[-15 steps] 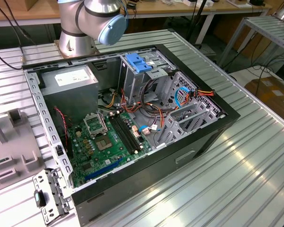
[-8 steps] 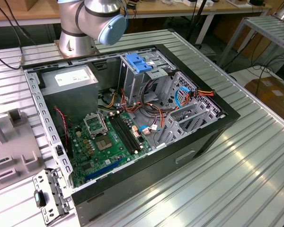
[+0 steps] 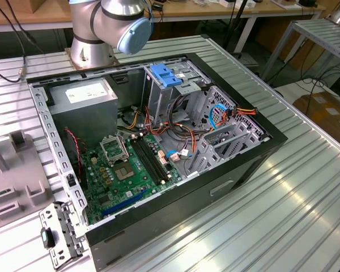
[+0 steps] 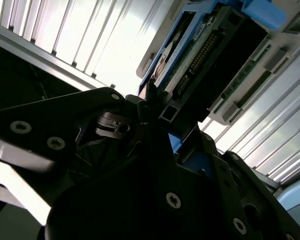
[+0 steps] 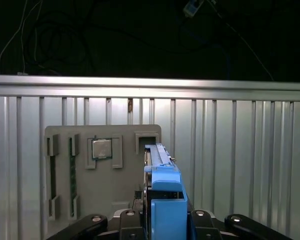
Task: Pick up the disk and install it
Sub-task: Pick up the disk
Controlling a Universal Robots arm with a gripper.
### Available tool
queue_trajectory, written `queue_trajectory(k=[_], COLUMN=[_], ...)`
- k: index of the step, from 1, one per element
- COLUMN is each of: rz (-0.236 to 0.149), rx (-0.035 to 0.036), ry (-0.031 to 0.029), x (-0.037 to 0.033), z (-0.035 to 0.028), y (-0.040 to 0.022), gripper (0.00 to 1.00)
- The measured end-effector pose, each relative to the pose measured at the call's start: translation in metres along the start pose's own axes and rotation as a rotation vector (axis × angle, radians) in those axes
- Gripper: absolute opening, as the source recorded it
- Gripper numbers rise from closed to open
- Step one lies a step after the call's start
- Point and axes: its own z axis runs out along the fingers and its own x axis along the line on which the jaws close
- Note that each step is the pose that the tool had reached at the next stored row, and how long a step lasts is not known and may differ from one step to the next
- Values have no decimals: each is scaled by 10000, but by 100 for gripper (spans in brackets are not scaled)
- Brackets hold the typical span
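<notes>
Gripper (image 5: pixel 165 217): black two-finger unit, closed onto the disk (image 5: pixel 165 192), one finger on each side of it. The blue plastic carrier rails are pinched between the black fingers (image 5: pixel 131 216). The grip looks firm, with no gap visible at either side.

Disk: rectangular silver metal drive in a blue plastic carrier, seen edge-on in the first wrist view. It stands out straight from between the fingers, pointing away from the gripper body. In the second wrist view its end face shows a row of connector pins and a strip of circuit board, with blue rail on both flanks.

Beyond the disk's far end lies a flat grey plastic parts tray (image 5: pixel 125 187) on the ribbed aluminium tabletop (image 5: pixel 240 150). The tray holds a square silver processor chip (image 5: pixel 101 148) in a pocket and one long green memory stick (image 5: pixel 52 172) in a slot, all off to one side of the gripper's line. A square recess in the tray sits right at the disk's far tip. Whether the disk touches the tray cannot be told.

Exterior view: the silver arm base and its blue-capped joint (image 3: pixel 110 22) stand at the far edge of the tabletop. In front of them an open black computer case (image 3: pixel 238 164) lies on its side. Inside are a green motherboard (image 3: pixel 124 170), a grey metal power supply box (image 3: pixel 85 99) and a bare blue ribbed bracket (image 3: pixel 166 75) on top of the drive cage. Where the case lies relative to the gripper cannot be told.
</notes>
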Motion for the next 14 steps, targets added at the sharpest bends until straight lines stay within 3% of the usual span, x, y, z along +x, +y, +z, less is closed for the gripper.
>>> queue_trajectory(k=[14], rz=[0], rx=[0], ry=[0], x=[-10], z=[-176], y=[-3], gripper=[37])
